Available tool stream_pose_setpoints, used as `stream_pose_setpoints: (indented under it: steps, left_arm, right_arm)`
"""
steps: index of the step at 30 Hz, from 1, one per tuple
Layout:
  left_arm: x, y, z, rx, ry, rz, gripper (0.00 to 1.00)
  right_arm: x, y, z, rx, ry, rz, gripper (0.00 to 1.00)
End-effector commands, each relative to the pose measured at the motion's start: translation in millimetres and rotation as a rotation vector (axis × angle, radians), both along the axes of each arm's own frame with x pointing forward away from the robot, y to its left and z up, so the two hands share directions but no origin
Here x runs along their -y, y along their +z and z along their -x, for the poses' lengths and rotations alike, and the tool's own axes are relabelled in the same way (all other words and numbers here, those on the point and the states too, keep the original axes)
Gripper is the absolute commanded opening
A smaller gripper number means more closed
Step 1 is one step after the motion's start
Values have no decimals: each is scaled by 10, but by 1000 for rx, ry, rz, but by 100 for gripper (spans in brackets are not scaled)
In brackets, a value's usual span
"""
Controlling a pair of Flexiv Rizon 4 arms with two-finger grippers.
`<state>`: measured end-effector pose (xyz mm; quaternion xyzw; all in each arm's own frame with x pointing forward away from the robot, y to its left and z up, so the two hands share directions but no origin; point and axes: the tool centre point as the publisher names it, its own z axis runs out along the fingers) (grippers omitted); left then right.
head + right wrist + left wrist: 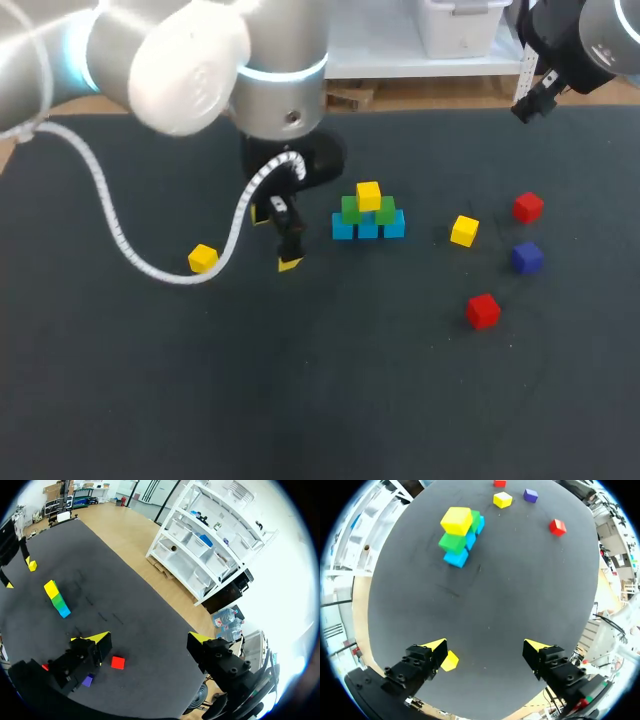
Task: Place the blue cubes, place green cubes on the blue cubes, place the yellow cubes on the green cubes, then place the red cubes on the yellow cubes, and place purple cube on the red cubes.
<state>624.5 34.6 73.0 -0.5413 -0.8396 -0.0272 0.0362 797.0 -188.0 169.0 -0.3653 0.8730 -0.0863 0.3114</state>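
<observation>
A row of three blue cubes (368,229) carries two green cubes (351,209) with one yellow cube (368,195) on top; this stack (456,539) lies just to the right of my left gripper (487,647). That gripper (276,238) is open just left of the stack, empty, with a loose yellow cube (450,661) beside one finger. A second loose yellow cube (463,230), two red cubes (528,207) (483,310) and a purple cube (527,257) lie to the right. My right gripper (149,640) hangs open high over the far right, above a red cube (118,662).
The left arm's white cable (120,235) loops over the table beside the far-left yellow cube (202,258). The black table (320,400) stretches bare toward the front.
</observation>
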Motion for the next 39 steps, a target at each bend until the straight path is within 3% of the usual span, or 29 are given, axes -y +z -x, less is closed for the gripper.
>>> stream_pose_setpoints:
  steps: [1, 11, 16, 22, 33, 39]
  left_arm:
    - [-70, 45, 84, 74, -91, 100, 100]
    - [-70, 45, 84, 74, -91, 100, 100]
    - [-88, 10, -144, 109, 109, 114, 100]
    - [-320, 43, -116, 117, 308, 124, 100]
    - [-652, -98, 44, 100, 430, 86, 100]
    - [-757, -250, 22, 88, 445, 73, 100]
  right_arm:
    - [-2, -10, 9, 6, -3, 1, 100]
    - [-2, -10, 9, 6, -3, 1, 100]
    - [-2, -10, 9, 6, -3, 1, 100]
    - [-2, -10, 9, 6, -3, 1, 100]
    - [-2, -10, 9, 6, -3, 1, 100]
    - [-2, -10, 9, 6, -3, 1, 100]
